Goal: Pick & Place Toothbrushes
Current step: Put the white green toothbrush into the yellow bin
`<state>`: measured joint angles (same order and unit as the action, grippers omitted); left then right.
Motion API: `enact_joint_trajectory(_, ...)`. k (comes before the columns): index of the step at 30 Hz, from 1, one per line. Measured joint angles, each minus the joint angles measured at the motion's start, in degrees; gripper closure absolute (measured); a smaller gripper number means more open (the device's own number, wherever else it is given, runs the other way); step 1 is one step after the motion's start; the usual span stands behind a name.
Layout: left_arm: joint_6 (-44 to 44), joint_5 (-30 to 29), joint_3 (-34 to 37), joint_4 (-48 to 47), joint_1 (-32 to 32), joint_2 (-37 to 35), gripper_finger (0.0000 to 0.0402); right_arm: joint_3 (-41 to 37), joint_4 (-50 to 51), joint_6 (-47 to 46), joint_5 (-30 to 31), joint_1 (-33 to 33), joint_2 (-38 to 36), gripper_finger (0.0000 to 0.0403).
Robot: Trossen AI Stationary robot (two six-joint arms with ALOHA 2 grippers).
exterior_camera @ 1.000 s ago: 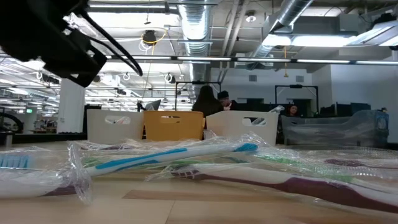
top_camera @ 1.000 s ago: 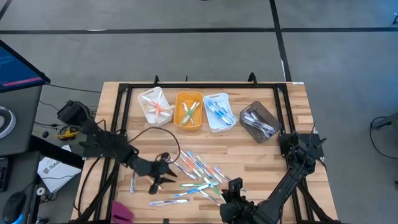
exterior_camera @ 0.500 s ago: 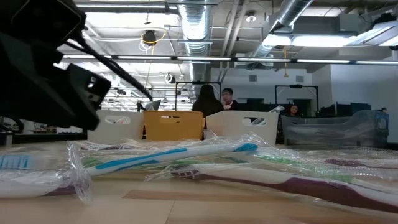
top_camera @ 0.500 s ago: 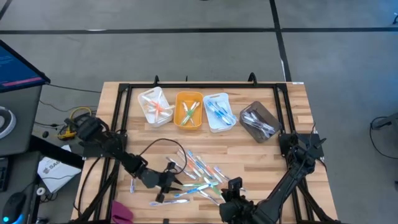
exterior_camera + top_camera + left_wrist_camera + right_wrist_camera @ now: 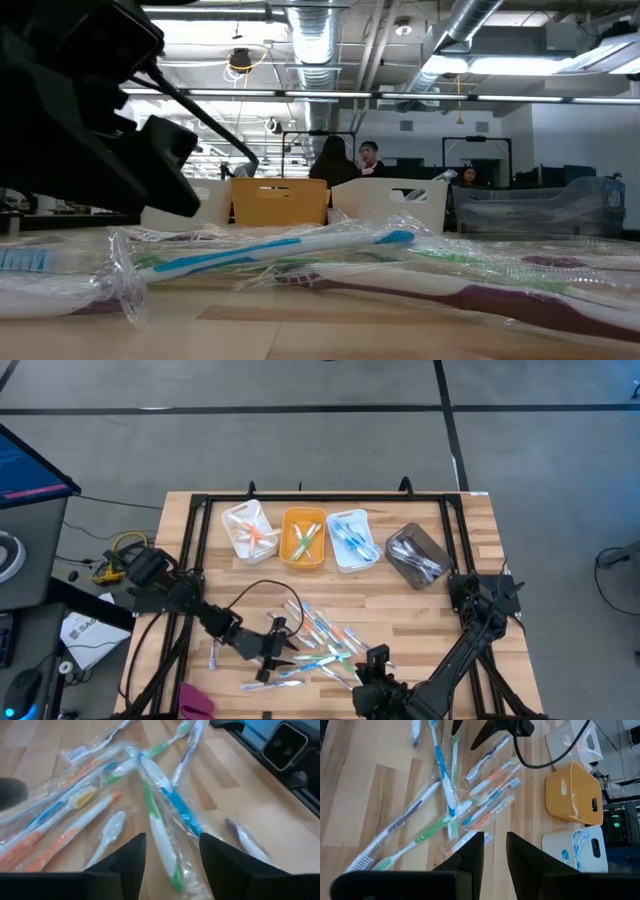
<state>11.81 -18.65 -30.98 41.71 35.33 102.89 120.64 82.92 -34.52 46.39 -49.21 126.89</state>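
Several wrapped toothbrushes (image 5: 322, 643) lie in a loose pile on the wooden table, near its front edge. My left gripper (image 5: 288, 652) hangs low at the pile's left side, open. In the left wrist view my left gripper (image 5: 172, 865) has its fingers on either side of a green and white toothbrush (image 5: 159, 832) without touching it. A blue and white toothbrush (image 5: 176, 804) lies just beside that one. My right gripper (image 5: 376, 660) stays raised at the pile's right side; its fingers stand a little apart with nothing between them.
Four bins stand in a row at the far side: white (image 5: 249, 530), orange (image 5: 303, 538), white (image 5: 351, 541) and grey (image 5: 418, 555), each with some toothbrushes inside. A black cable (image 5: 262, 592) loops over the table by the left arm. A black frame (image 5: 196, 530) borders the table.
My left gripper has come down and moved toward the table's right and near edges, up to the left side of the toothbrush pile. The toothbrushes lie as before.
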Motion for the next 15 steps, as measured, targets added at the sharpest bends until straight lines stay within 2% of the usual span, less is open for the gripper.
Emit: enact_joint_trajectory(15, 2.31, 1.13, 0.00, -5.46, -3.53, 0.44, 0.0222, 0.00, -0.03, 0.00, -0.02, 0.22, 0.00, 0.0327)
